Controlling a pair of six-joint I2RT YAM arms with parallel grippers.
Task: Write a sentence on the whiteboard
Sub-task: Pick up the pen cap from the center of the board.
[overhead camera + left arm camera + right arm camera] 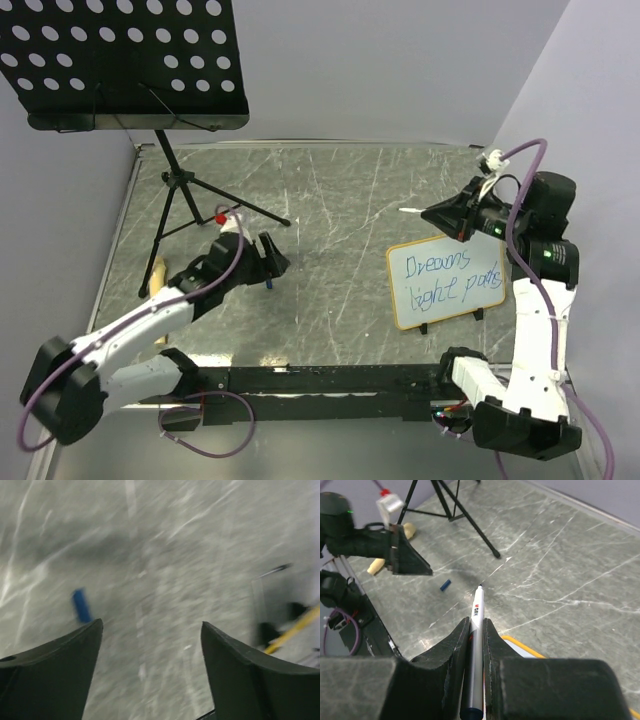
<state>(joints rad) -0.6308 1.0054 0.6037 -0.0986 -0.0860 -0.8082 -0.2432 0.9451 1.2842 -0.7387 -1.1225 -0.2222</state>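
The whiteboard stands with the sentence seemingly complete. Just behind it the right gripper clamps the marker. Well left of the board, the left gripper gapes wide near the cap; centre it over the cap before closing.

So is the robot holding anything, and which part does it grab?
The right gripper pinches a marker by its barrel, tip poking out ahead. The left gripper is open and holds nothing.
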